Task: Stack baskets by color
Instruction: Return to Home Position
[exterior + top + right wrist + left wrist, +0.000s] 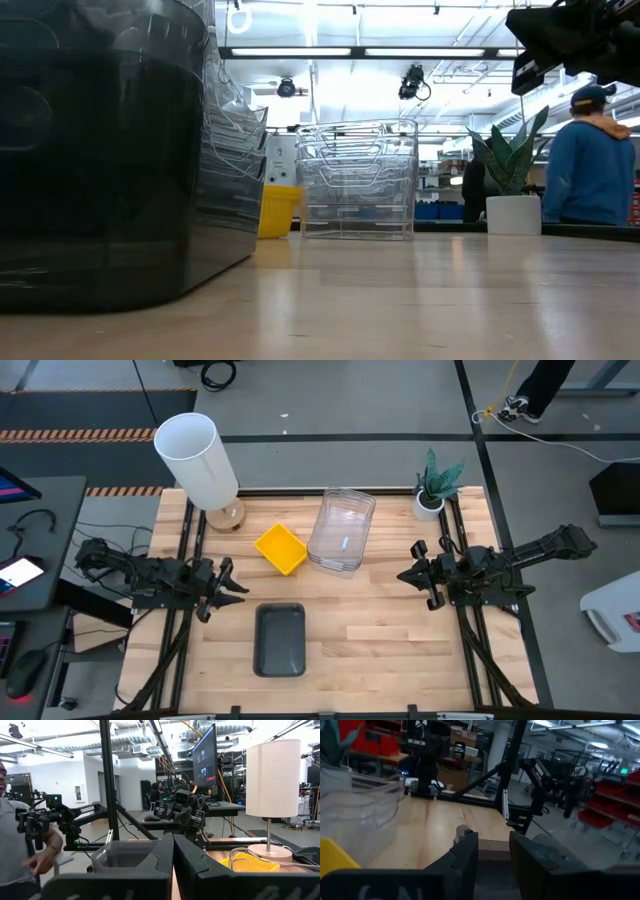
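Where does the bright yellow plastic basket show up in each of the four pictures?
High view: the bright yellow plastic basket lies mid-table, left of the stacked clear plastic baskets.
Low view: basket far back, between dark grey plastic baskets and clear ones.
Left wrist view: one corner, beside the clear baskets.
Right wrist view: basket before the tall white cylindrical lamp.
Landmark: the clear baskets, in the first three.

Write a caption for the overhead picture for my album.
Baskets grouped by colour on the table: a yellow basket, clear baskets, dark grey baskets; left gripper and right gripper wait at either side.
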{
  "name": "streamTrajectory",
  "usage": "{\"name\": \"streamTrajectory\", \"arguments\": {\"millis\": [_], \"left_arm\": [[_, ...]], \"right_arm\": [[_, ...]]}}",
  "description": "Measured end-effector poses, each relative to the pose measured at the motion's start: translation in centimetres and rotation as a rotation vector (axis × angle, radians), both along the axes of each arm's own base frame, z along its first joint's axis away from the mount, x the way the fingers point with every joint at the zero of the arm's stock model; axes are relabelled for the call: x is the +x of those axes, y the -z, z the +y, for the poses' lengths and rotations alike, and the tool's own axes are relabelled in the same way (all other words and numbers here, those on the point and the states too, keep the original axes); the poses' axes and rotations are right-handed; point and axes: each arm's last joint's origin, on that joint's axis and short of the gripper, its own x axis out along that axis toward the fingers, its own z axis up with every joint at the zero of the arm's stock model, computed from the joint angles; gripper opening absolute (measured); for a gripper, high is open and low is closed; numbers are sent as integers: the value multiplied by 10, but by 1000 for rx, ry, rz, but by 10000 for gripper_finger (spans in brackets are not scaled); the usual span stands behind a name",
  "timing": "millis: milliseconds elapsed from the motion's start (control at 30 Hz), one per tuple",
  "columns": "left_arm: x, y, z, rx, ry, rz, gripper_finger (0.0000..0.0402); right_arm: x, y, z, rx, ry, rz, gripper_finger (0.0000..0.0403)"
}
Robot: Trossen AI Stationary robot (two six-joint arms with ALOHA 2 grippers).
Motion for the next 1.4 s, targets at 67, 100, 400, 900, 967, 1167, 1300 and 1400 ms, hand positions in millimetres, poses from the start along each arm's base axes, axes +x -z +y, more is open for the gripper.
{"name": "streamTrajectory", "arguments": {"millis": [67, 100, 400, 900, 967, 1167, 1300, 1400], "left_arm": [[0, 0, 0, -30, 2, 7, 116], [0, 0, 0, -34, 2, 8, 116], [0, 0, 0, -29, 1, 7, 117], [0, 0, 0, -29, 1, 7, 117], [0, 0, 0, -29, 1, 7, 117], [0, 0, 0, -29, 1, 7, 117], [0, 0, 0, -29, 1, 7, 117], [0, 0, 0, -29, 1, 7, 117]], "right_arm": [[0, 0, 0, 0, 0, 0, 16], [0, 0, 0, 0, 0, 0, 16], [0, 0, 0, 0, 0, 0, 16], [0, 0, 0, 0, 0, 0, 16], [0, 0, 0, 0, 0, 0, 16], [0, 0, 0, 0, 0, 0, 16], [0, 0, 0, 0, 0, 0, 16], [0, 0, 0, 0, 0, 0, 16]]}}
